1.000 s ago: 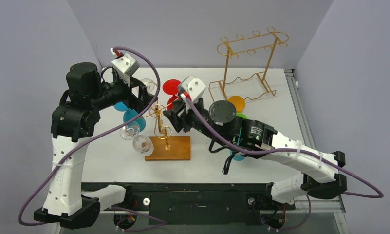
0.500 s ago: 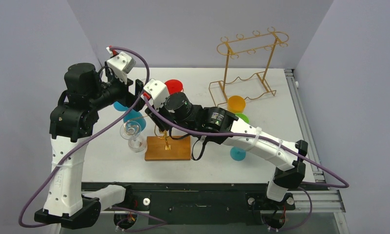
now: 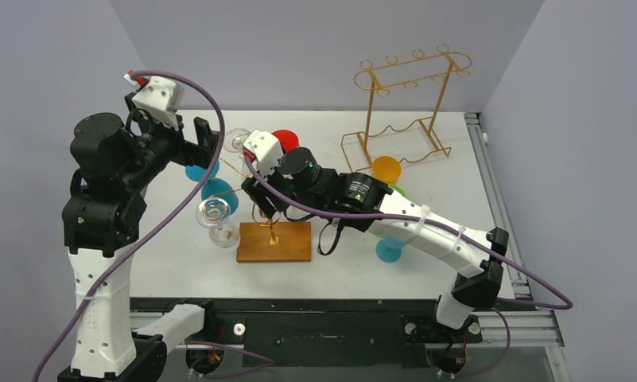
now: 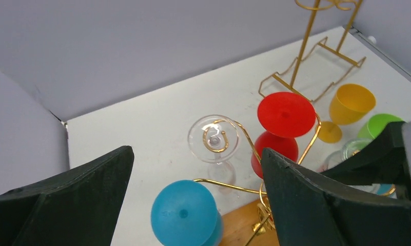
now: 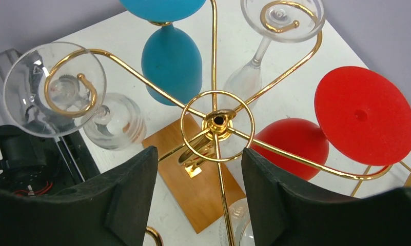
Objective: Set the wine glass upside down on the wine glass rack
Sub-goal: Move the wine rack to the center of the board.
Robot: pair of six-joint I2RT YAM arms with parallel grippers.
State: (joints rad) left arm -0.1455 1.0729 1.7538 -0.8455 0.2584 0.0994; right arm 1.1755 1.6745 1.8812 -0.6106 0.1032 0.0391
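Farthest left, the left gripper (image 4: 195,154) hung above the table (image 4: 141,118) with its fingers spread wide and empty. Bare tabletop ran back from it to the wall edge. Ahead of it a blue glass (image 4: 183,212) hung bowl-down. Just beyond, the clear wine glass (image 4: 213,138) hung upside down, its foot caught in a spiral arm of the wine glass rack (image 3: 273,241), apart from both grippers. A second clear glass (image 3: 215,216) hung on the near-left arm. The right gripper (image 5: 198,154) hovered over the rack's centre ring, fingers parted and gripping nothing. A red glass (image 5: 365,115) crowded the right-hand arm. Farther right were a yellow glass (image 4: 352,102) and the frame rack (image 3: 406,103) near the back corner, with open tabletop toward the right edge.
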